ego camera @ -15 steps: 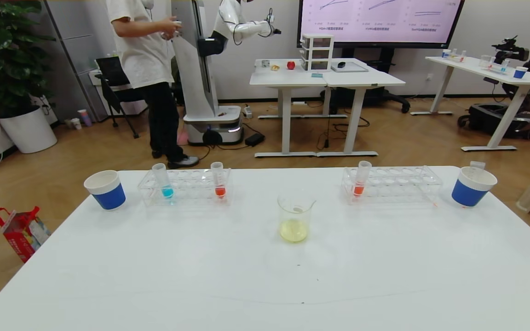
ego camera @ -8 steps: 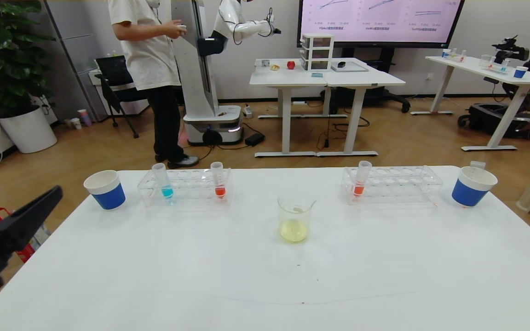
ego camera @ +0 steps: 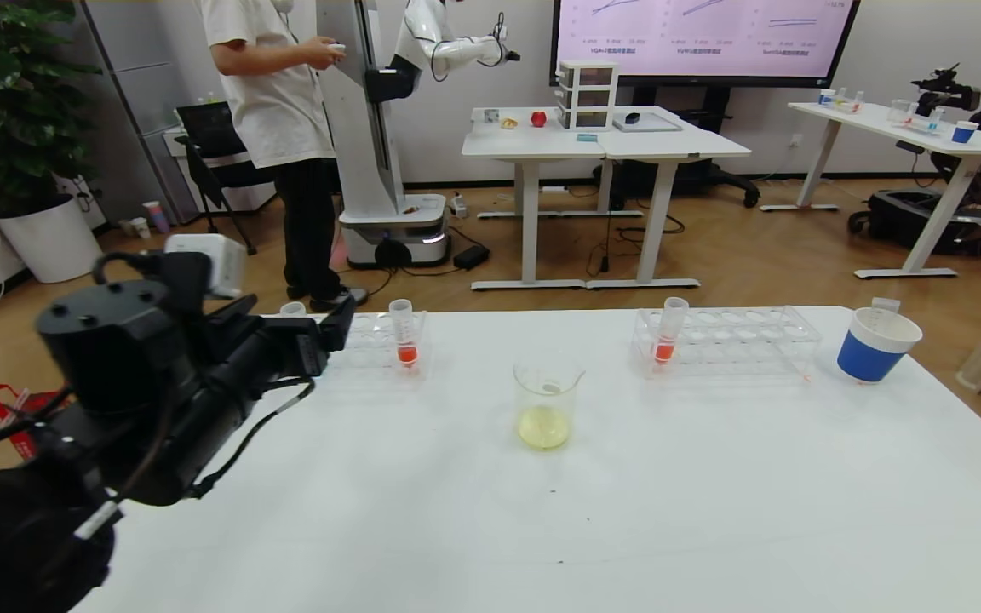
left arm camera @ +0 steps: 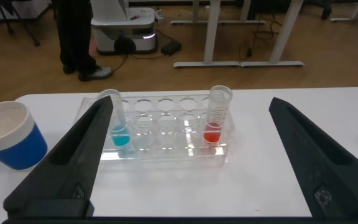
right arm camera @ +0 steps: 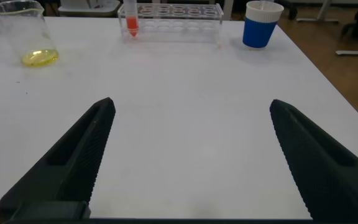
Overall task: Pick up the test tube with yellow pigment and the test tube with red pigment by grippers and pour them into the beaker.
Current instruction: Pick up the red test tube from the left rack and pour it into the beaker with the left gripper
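Note:
A test tube with red pigment stands in the left clear rack; it also shows in the left wrist view. A second red tube stands in the right rack. The beaker stands mid-table and holds pale yellow liquid. No tube with yellow pigment is in view. My left gripper is open and empty, just short of the left rack, which shows between its fingers in the left wrist view. My right gripper is open and empty over bare table and is out of the head view.
A blue-liquid tube stands at the left rack's other end. A blue paper cup sits beside that rack, hidden by my arm in the head view. Another blue cup stands at the far right. A person and other tables are behind.
My left arm has swung in from the left toward the left rack, now covering the left cup and the blue tube in the head view. Nothing on the table has moved.

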`<state>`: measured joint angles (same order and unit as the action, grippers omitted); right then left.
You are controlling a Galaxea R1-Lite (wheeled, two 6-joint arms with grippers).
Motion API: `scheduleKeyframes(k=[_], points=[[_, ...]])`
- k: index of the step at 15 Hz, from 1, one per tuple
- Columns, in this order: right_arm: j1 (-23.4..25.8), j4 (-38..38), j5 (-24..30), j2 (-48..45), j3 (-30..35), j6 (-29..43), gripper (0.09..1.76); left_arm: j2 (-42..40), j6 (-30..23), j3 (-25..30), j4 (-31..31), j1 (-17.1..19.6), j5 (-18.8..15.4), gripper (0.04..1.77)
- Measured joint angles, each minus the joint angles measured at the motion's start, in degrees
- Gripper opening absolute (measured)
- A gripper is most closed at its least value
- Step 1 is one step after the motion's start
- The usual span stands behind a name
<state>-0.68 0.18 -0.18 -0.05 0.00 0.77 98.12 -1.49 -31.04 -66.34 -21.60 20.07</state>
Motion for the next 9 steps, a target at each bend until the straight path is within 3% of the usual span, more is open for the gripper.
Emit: scheduleKeyframes(k=[4, 9], points=[[0.0, 0.0, 0.02, 0.0, 0.0, 0.0, 1.74, 15.76, 0.01, -7.68, -8.46, -5.51, 3.41, 1.75], [0.0, 0.0, 0.0, 0.0, 0.0, 0.0, 1.74, 26.16, 0.26, -14.54, -11.67, -5.81, 3.63, 1.75]])
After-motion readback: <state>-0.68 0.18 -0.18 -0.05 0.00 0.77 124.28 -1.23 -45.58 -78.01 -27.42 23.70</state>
